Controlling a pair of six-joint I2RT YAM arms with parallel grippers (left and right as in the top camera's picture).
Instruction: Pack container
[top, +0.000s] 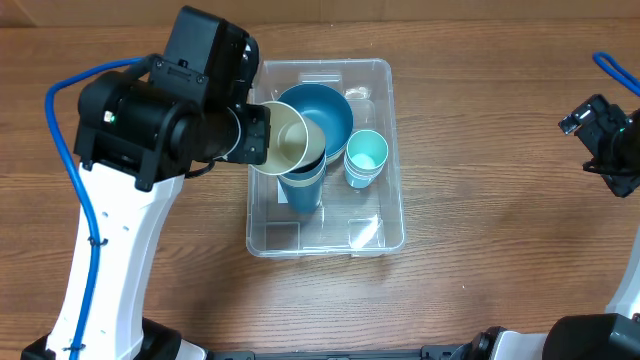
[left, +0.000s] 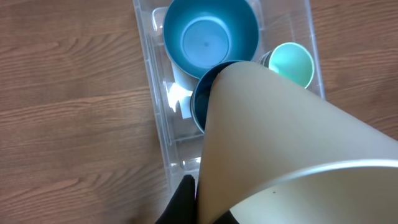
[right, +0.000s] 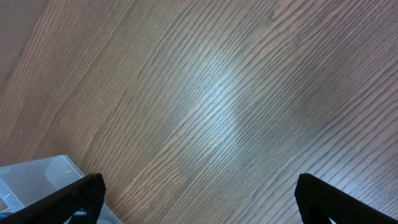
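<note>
A: Overhead, why does the left claw (top: 252, 135) pinch the cream round plastic cup (top: 287, 140)?
B: Likely to nest it. The large clear plastic rectangular container (top: 380, 235) lies right beneath.
A: Left wrist?
B: Cup tilts over a dark blue cup (left: 200, 102).
A: Right wrist?
B: Right claw (right: 199, 190) spread, empty, well clear; container's corner off its left finger.

The brown wood-grain table (top: 480, 150) carries the clear container (top: 335, 228), which stands flat on it a little left of the middle, its far short end close to the far edge and its long sides running back toward the near edge.
</note>
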